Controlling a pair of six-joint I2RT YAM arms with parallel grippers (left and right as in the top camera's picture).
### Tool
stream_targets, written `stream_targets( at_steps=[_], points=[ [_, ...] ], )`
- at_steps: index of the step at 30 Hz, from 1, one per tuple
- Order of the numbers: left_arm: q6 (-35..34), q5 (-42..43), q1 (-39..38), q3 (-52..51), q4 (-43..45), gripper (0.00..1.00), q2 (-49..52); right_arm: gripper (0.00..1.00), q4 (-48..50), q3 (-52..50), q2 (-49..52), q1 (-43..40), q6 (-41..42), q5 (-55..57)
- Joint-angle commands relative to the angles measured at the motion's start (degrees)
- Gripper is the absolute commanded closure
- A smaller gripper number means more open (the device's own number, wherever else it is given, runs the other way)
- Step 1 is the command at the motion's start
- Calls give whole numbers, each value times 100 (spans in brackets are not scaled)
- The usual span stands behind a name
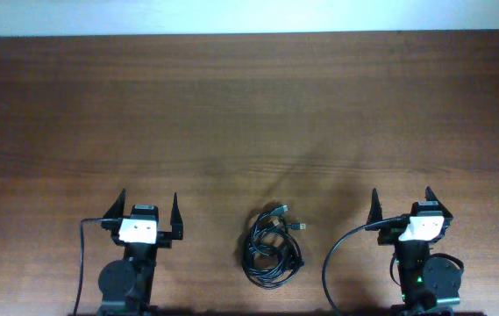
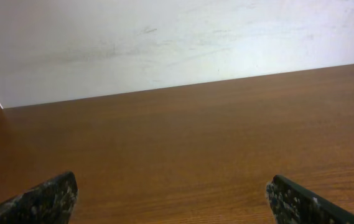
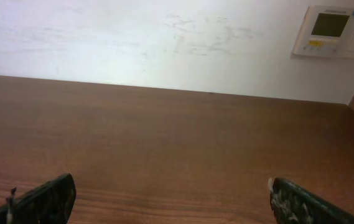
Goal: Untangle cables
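The cables point(image 1: 272, 248) lie as one tangled bundle of thin black loops on the wooden table near its front edge, midway between my two arms. Small plugs with silvery tips stick out at the bundle's upper right. My left gripper point(image 1: 148, 204) is open and empty, to the left of the bundle. My right gripper point(image 1: 402, 200) is open and empty, to the right of it. Both wrist views show only bare table between wide-apart fingertips, the left gripper point(image 2: 172, 199) and the right gripper point(image 3: 172, 199); the cables are out of those views.
A thicker black robot cable point(image 1: 341, 263) arcs beside the right arm's base, and another point(image 1: 82, 263) runs down beside the left base. A white wall borders the table's far edge point(image 1: 249, 35). A wall thermostat panel point(image 3: 332, 31) shows in the right wrist view.
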Motion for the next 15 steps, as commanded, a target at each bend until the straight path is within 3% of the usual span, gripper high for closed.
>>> stream_targets(
  at_steps=[1, 15],
  points=[
    [52, -37, 37, -9, -37, 1, -33, 1, -68, -26, 520, -37, 286, -562],
    [52, -37, 37, -9, -39, 1, -33, 1, -68, -26, 520, -37, 286, -564]
  ],
)
